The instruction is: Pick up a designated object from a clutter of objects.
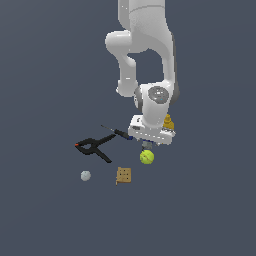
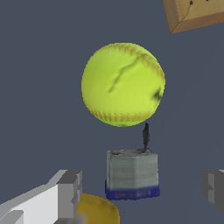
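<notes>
The designated object (image 2: 132,174) is a small grey block-like piece with a blue band at its base and a thin dark pin on top. In the wrist view it lies between my two fingertips (image 2: 69,189), apart from both. My gripper (image 2: 142,189) is open and empty. In the exterior view the gripper (image 1: 146,144) hangs low over the piece (image 1: 146,146), which barely shows under the hand. The yellow-green tennis ball (image 2: 122,84) lies just beyond the piece, close to it; it also shows in the exterior view (image 1: 146,157).
A black clamp with an orange tip (image 1: 94,146) and a screwdriver (image 1: 117,132) lie on the exterior view's left. A pale ball (image 1: 85,175) and a tan dotted square (image 1: 123,175) lie nearer. The yellow mustard bottle (image 1: 168,121) stands partly hidden behind the hand.
</notes>
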Controlling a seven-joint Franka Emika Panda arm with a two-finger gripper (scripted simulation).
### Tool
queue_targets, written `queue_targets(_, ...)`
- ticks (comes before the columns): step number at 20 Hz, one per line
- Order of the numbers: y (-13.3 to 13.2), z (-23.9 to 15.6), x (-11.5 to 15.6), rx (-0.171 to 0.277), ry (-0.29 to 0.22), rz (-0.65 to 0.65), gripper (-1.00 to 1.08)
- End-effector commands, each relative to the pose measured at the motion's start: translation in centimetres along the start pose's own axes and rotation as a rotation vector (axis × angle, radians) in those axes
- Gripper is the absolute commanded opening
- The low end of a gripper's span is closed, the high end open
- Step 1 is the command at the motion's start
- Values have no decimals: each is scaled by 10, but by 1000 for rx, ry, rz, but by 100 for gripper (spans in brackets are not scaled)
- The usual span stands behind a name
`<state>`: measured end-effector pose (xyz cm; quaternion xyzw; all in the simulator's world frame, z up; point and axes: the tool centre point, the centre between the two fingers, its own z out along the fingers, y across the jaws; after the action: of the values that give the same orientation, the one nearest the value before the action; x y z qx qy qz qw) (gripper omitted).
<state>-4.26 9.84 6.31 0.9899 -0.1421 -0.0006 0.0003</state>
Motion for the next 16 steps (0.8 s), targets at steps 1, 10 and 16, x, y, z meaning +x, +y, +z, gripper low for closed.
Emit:
queue_targets(1,0,2,0,0,0,0,100)
queue_targets(10,0,38,-1,0,1,1,100)
queue_targets(16,0,50,-1,1,1,2,100)
